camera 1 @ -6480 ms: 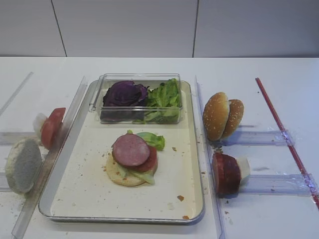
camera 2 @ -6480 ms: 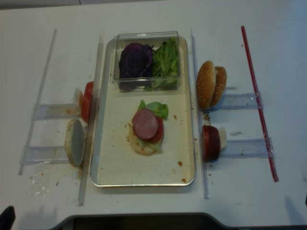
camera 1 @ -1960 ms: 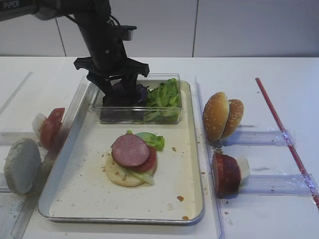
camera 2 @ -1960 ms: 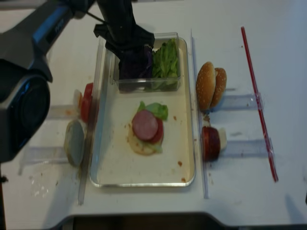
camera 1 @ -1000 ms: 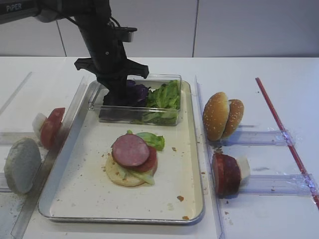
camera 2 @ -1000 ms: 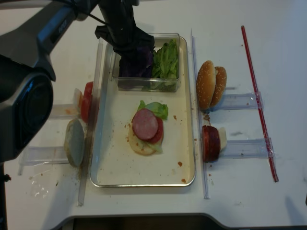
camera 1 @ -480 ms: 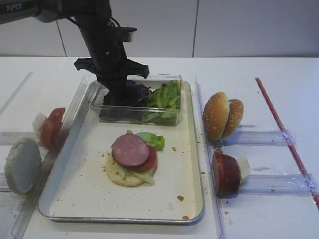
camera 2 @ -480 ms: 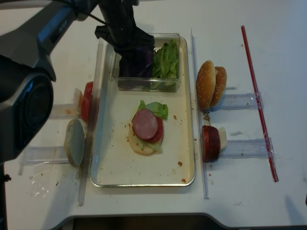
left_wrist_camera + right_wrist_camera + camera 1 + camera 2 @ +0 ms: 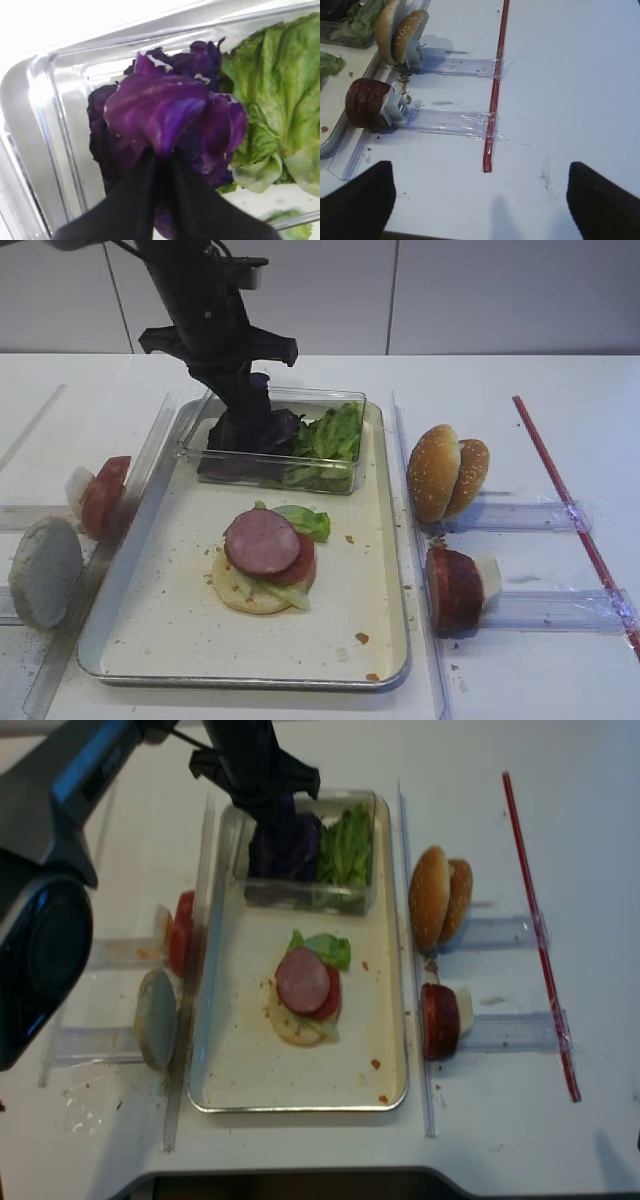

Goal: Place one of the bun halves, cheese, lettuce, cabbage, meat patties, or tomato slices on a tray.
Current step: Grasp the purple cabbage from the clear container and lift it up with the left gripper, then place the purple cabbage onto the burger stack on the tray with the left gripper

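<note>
Cabbage (image 9: 170, 115) pinched in my left gripper (image 9: 160, 165), jaws clamped on a purple leaf | now rising from the clear box (image 9: 345, 400), unlike a moment ago | tray (image 9: 180, 640) stack awaits it | right gripper (image 9: 480, 192) spread wide, idle.

Left arm reaches down over clear box. Left pincer (image 9: 160, 165) pinched tight on cabbage (image 9: 170, 115). Right pincer (image 9: 480, 200) spread wide, held up over near right edge.
</note>
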`<control>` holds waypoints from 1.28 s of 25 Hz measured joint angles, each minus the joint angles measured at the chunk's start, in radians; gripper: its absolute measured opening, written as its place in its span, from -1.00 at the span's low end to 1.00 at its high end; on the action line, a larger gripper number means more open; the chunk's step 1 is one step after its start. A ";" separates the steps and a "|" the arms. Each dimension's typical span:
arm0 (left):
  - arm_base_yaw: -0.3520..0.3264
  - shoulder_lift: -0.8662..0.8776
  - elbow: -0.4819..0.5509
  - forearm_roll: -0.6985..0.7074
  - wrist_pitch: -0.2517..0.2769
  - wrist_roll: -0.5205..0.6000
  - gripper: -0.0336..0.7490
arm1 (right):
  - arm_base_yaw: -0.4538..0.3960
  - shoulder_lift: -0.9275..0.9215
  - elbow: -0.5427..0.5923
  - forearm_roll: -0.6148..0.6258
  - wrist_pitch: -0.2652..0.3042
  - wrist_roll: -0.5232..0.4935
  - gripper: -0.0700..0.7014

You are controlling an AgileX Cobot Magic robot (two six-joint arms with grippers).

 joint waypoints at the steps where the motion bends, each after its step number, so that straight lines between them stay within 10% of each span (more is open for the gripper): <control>1: 0.000 -0.005 0.000 0.000 0.000 -0.002 -0.86 | 0.000 0.000 0.000 0.000 0.000 0.000 0.98; 15: -0.017 -0.119 0.043 -0.004 0.008 -0.024 -0.86 | 0.000 0.000 0.000 0.000 0.000 0.006 0.98; 32: -0.126 -0.371 0.362 -0.012 0.008 -0.051 -0.86 | 0.000 0.000 0.000 0.000 0.002 0.004 0.98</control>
